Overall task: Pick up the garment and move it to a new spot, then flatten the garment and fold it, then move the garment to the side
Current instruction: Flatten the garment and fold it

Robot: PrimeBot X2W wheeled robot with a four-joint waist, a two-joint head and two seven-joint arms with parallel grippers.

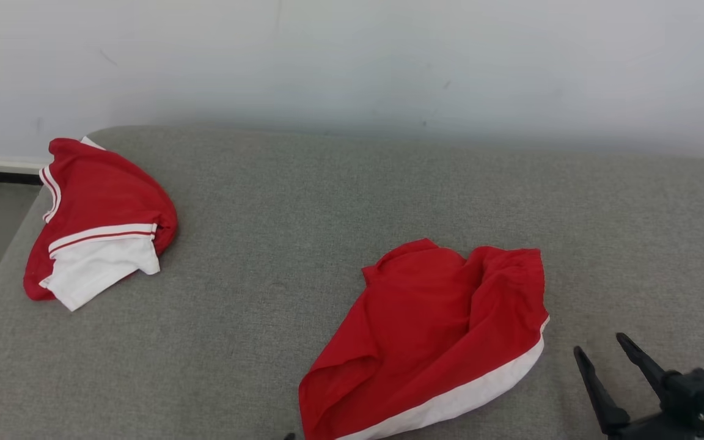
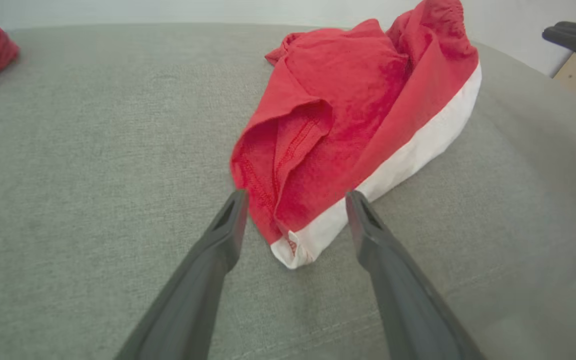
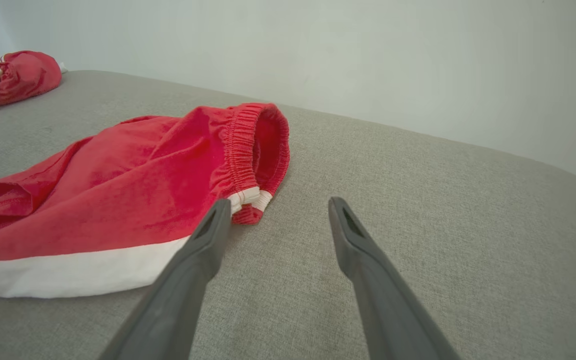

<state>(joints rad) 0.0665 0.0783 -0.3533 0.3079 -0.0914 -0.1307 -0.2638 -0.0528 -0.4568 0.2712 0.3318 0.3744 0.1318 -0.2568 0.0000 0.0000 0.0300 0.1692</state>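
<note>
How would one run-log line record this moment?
phase: pre-grasp | left gripper: open, straddling corner of crumpled red shorts with white stripe | right gripper: open, beside elastic waistband | surface: grey fabric cushion

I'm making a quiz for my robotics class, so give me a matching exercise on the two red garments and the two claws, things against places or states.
Things: 1 red shorts; 2 red-and-white top; 3 left claw; 4 right claw.
States: a open, by the elastic waistband; b crumpled, between both claws; c open, by the white-tipped corner; d far left, apart from both claws.
Pairs: 1-b; 2-d; 3-c; 4-a.
</note>
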